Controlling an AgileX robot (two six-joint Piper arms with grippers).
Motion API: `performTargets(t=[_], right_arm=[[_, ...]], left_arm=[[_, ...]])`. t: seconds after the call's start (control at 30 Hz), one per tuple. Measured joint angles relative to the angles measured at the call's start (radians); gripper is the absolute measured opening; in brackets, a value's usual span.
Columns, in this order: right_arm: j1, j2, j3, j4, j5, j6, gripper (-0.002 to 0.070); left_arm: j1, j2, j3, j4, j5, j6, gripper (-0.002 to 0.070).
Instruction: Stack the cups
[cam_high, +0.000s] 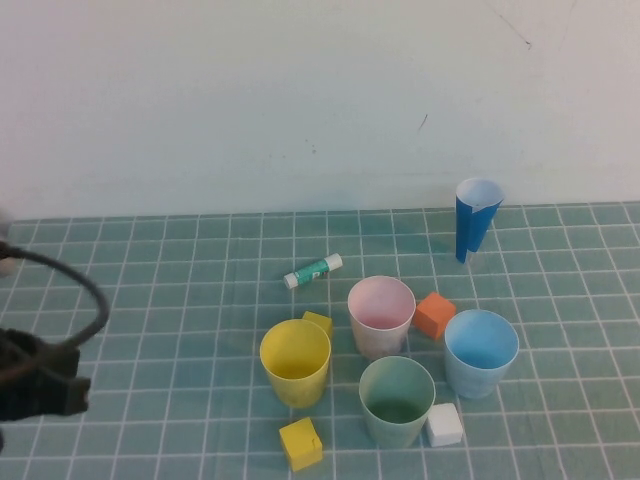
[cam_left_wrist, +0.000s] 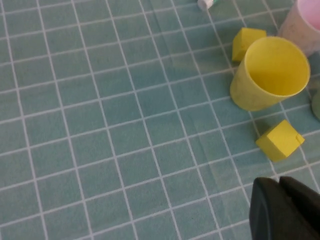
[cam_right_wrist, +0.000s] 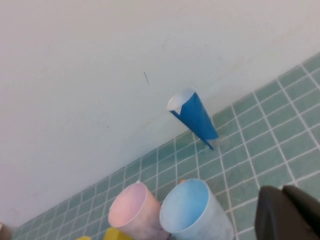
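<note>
Four cups stand upright and apart in a cluster on the tiled mat: yellow (cam_high: 295, 361), pink (cam_high: 381, 315), green (cam_high: 397, 400) and light blue (cam_high: 481, 351). My left gripper (cam_high: 70, 388) hovers at the table's left edge, well left of the yellow cup, shut and empty. In the left wrist view my left gripper (cam_left_wrist: 278, 182) is still far from the yellow cup (cam_left_wrist: 270, 74). My right gripper (cam_right_wrist: 283, 193) is out of the high view; its wrist view shows it shut and empty, beside the light blue cup (cam_right_wrist: 192, 212) and the pink cup (cam_right_wrist: 132, 212).
A dark-blue paper cone (cam_high: 474, 220) stands at the back right near the wall. A glue stick (cam_high: 313, 270) lies behind the cups. Small blocks lie among the cups: two yellow (cam_high: 301, 443) (cam_high: 318, 323), one orange (cam_high: 434, 315) and one white (cam_high: 444, 425).
</note>
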Motion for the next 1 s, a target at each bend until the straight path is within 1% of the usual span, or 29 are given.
performTargets(t=[0.07,0.13,0.2,0.23,0.4,0.53,0.7,0.9,0.97,1.0], right_arm=[[0.0,0.0,0.0,0.003,-0.019,-0.038,-0.0003],[0.0,0.0,0.0,0.011,-0.01,-0.053,-0.0003],[0.0,0.0,0.0,0.014,0.022,-0.067,-0.0003],[0.0,0.0,0.0,0.014,0.058,-0.081,-0.0003],[0.0,0.0,0.0,0.03,0.151,-0.141,-0.0003],[0.0,0.0,0.0,0.034,0.155,-0.164,-0.0003],[0.0,0.0,0.0,0.037,0.155,-0.169,-0.0003],[0.0,0.0,0.0,0.037,0.153,-0.172,-0.0003],[0.0,-0.001,0.0,0.037,0.152,-0.172,-0.0003],[0.0,-0.001,0.0,0.037,0.152,-0.172,-0.0003]], left_arm=[[-0.008,0.095,-0.044,0.004,0.0,0.012,-0.0002],[-0.042,0.202,-0.098,0.015,0.002,0.023,-0.0002],[-0.088,0.29,-0.14,0.035,0.0,0.025,-0.0002],[-0.124,0.332,-0.172,0.053,0.0,0.025,-0.0002],[-0.249,0.507,-0.298,0.123,0.0,-0.021,-0.0002],[-0.306,0.604,-0.382,0.139,0.0,-0.034,-0.0002],[-0.343,0.727,-0.462,0.153,-0.005,-0.041,-0.0002],[-0.348,0.869,-0.525,0.156,-0.007,-0.06,0.0],[-0.348,0.915,-0.548,0.157,-0.007,-0.073,0.0017],[-0.348,0.935,-0.558,0.157,-0.007,-0.078,0.0039]])
